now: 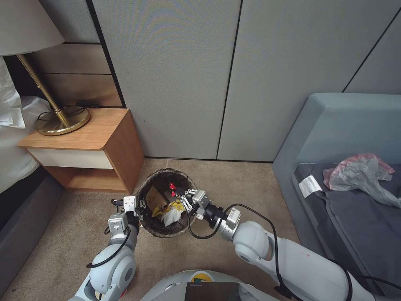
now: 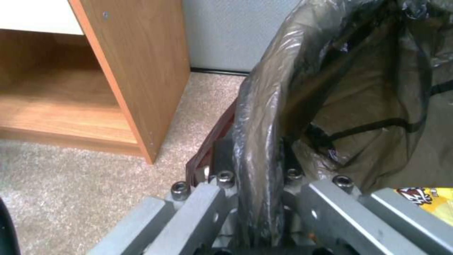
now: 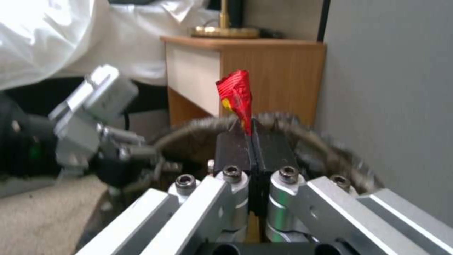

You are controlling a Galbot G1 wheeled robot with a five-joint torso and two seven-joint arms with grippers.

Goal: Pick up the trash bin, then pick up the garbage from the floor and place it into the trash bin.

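From the head view, the trash bin (image 1: 167, 202) sits on the beige carpet (image 1: 234, 184) just beside the wooden nightstand (image 1: 90, 150), in front of the grey panelled wall (image 1: 188, 75). The left pincer (image 1: 140, 209) is pressed together on the bin's near rim, on the nightstand side. The right pincer (image 1: 177, 193) hangs over the bin's mouth, pinching a small red wrapper (image 1: 172, 186). Inside the bin lie a yellow wrapper (image 1: 173, 207), a white tissue (image 1: 171, 216) and a tan piece of paper (image 1: 154, 196). A brass lamp (image 1: 58, 119) stands on the nightstand; a blue-grey sofa (image 1: 346, 138) lies on the far side of the bin from it.

In the left wrist view, the left pincer (image 2: 257, 198) clamps the dark liner (image 2: 269, 106) folded over the bin's rim, the nightstand (image 2: 137, 71) just beside it. A corner of yellow wrapper (image 2: 431, 203) shows red print that cannot be read.

In the right wrist view, the right pincer (image 3: 252, 141) is shut on the red wrapper (image 3: 236, 95), whose yellow mark is illegible, above the bin's rim (image 3: 325, 148), with the nightstand (image 3: 264, 74) behind.
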